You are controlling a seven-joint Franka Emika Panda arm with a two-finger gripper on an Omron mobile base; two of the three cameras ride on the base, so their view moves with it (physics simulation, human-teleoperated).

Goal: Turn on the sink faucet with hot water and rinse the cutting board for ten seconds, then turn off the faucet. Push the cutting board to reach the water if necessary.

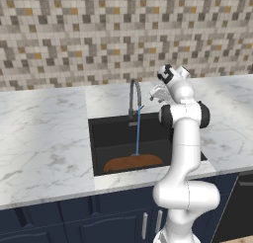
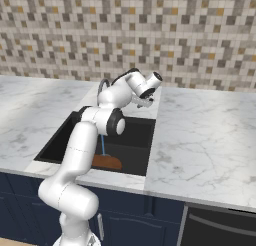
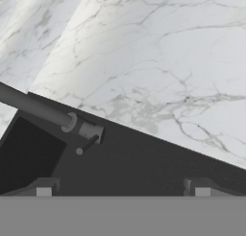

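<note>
The dark-grey gooseneck sink faucet [image 1: 133,96] stands behind the black sink [image 1: 101,138]. A thin blue stream of water [image 1: 138,131] falls from its spout onto the orange-brown cutting board [image 1: 132,162], which lies at the front of the basin. My gripper [image 1: 157,94] hovers just right of the faucet, over the back rim, open and holding nothing. In the hand view the faucet [image 3: 38,108] lies across the left with its base and small lever [image 3: 87,145] ahead of my gripper [image 3: 122,188]. From the right, the water [image 2: 103,146] and cutting board [image 2: 108,162] show behind my arm.
White marble counter [image 1: 44,138] runs on both sides of the sink and behind it [image 3: 153,62]. A mosaic-tile wall [image 1: 99,34] rises at the back. Dark blue cabinets [image 1: 74,222] sit below the counter edge.
</note>
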